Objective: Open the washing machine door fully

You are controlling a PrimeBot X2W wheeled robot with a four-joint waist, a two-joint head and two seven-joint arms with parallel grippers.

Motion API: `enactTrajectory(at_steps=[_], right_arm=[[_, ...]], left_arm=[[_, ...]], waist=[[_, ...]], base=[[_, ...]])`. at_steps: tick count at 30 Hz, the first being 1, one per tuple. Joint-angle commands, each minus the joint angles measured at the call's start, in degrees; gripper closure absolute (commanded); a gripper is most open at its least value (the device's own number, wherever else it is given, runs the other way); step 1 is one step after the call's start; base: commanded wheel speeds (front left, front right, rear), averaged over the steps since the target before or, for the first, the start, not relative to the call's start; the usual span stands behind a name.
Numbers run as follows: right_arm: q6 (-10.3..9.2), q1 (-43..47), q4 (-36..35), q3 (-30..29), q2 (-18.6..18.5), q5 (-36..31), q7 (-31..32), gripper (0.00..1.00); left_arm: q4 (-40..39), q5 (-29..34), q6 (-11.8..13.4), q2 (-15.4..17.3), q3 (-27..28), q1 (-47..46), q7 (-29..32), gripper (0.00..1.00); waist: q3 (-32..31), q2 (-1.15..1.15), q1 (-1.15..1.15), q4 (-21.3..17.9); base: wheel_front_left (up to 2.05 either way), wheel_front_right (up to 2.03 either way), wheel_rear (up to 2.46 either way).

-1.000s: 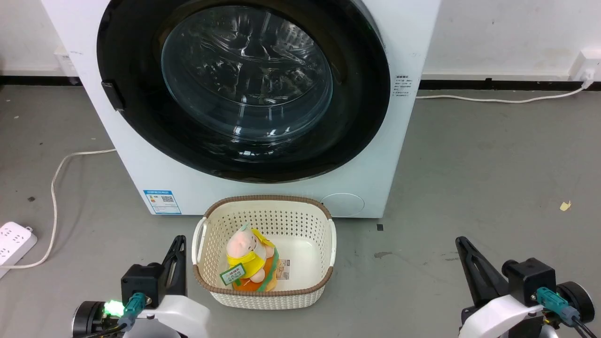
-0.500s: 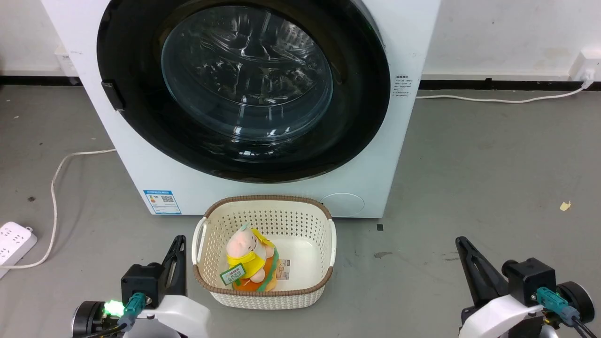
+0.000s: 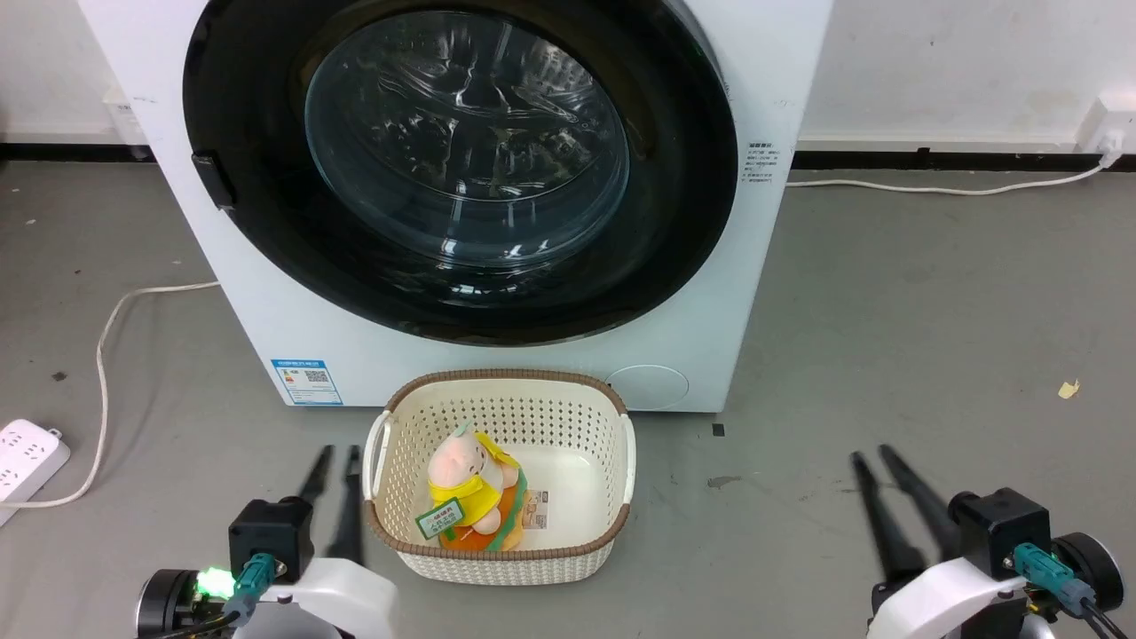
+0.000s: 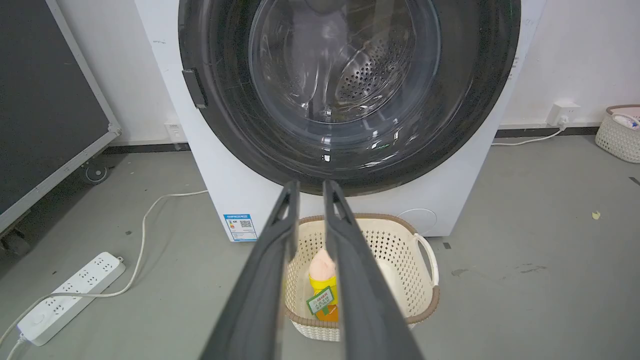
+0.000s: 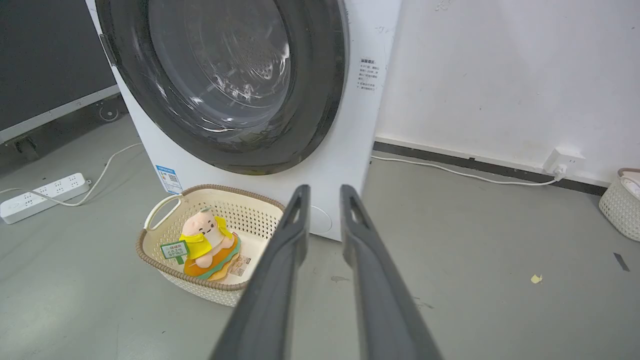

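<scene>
Two empty grippers hang low with jaws slightly parted, the left gripper (image 3: 341,451) just beside the cream basket (image 3: 497,377), the right gripper (image 3: 871,454) well apart, while the washing machine door (image 3: 679,177) lies closed on the washing machine (image 3: 266,311) behind the basket.

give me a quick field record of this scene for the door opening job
door: large round glossy black-rimmed glass washing machine door, shut
machine: big white front-loading washing machine
in front: cream perforated plastic basket on the floor, holding a yellow-clad plush toy
left arm: left tool slightly parted, empty, beside the basket
right arm: right tool slightly parted, empty, over grey floor
door contact: none
</scene>
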Motion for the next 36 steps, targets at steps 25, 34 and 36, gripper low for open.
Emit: enactTrajectory(at_steps=[25,34,36], right_arm=[[-0.01,-1.2,-0.6,-1.0,0.1,4.1,-2.8,0.00],[-0.01,-4.8,0.1,-0.6,-0.7,6.7,-3.9,0.00],[-0.01,-6.0,0.5,-0.6,-1.0,8.0,-4.0,0.00]], left_arm=[[-0.2,-0.6,0.9,0.0,-2.1,-0.9,-2.8,0.00],[-1.0,-0.9,1.2,0.0,-3.1,-2.5,-3.9,0.00],[-1.2,-0.9,1.3,0.0,-3.4,-3.0,-4.2,0.00]], waist=[[1.6,0.00,0.00,0.2],[4.3,0.00,0.00,0.9],[5.1,0.00,0.00,1.0]], base=[[0.00,0.00,0.00],[0.00,0.00,0.00],[0.00,0.00,0.00]])
